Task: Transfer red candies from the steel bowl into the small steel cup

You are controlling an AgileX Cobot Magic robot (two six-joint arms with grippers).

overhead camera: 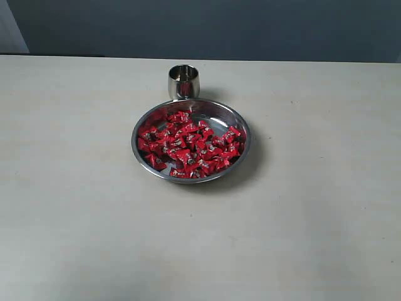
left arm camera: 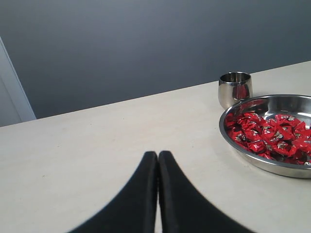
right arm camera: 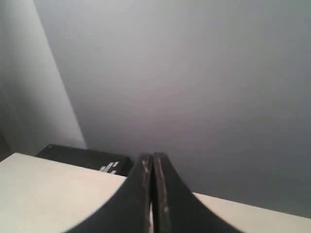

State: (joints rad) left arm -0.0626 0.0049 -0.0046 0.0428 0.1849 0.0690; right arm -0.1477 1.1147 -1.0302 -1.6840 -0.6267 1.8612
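Steel bowl [overhead camera: 219,115] of red candies [overhead camera: 188,147] at frame centre, small steel cup [overhead camera: 183,81] just above its upper rim; left claw [left arm camera: 158,154], pressed together, faces both; right claw [right arm camera: 152,156], likewise together, neither.

Bowl [overhead camera: 240,123] & cup [overhead camera: 184,81]: shiny polished steel. Candies [overhead camera: 188,145]: glossy crinkled red foil. Table [overhead camera: 75,188]: matt, smooth, off-white.

We see the red candies [overhead camera: 190,144] in shiny red wrappers flecked with tiny dark-and-white marks. The steel bowl [overhead camera: 219,116] and the small steel cup [overhead camera: 183,84] are mirror silver, the tabletop [overhead camera: 75,207] pale cream, the wall [overhead camera: 219,28] dark grey-blue, the left gripper [left arm camera: 158,154] and right gripper [right arm camera: 152,156] black.
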